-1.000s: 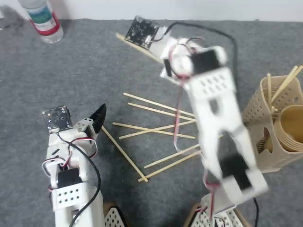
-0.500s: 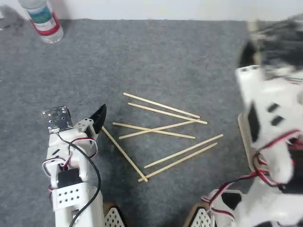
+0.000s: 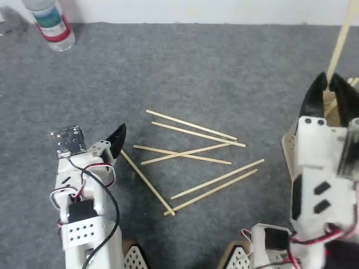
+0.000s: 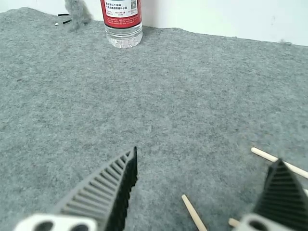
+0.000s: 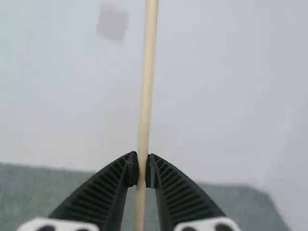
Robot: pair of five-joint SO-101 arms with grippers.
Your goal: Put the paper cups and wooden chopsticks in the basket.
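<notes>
Our right gripper (image 5: 141, 162) has its fingers (image 5: 108, 190) pressed together on a single wooden chopstick (image 5: 147, 72). They pinch it at the very tips, and the long part of the stick runs on past them. From the high view we see this gripper over the basket (image 3: 289, 148) at the right edge of the desk (image 3: 224, 73). The basket's pale wall shows just beside the arm, and the held stick slants away above it. We judge the step in hand to be the release into the basket, and the stick's length is what makes it delicate. A tip pinch gives little hold against twisting, so we should move slowly and avoid knocking the free end on anything. We want the lower end pointed down into the basket's mouth and brought inside the rim before the fingers part, because a stick dropped from above could strike the rim and tip out onto the desk. We should part the fingers only a little and let the stick slide down rather than fall. Farther out, our left gripper (image 4: 206, 161) rests low over the grey desk with its fingers spread wide and nothing between them. The end of one of the loose chopsticks (image 3: 190, 154) lies just beside it. Seven of these lie scattered between the two arms, so much of the task remains. A bottle (image 3: 50, 19) stands at the far corner, well apart from all of this.
</notes>
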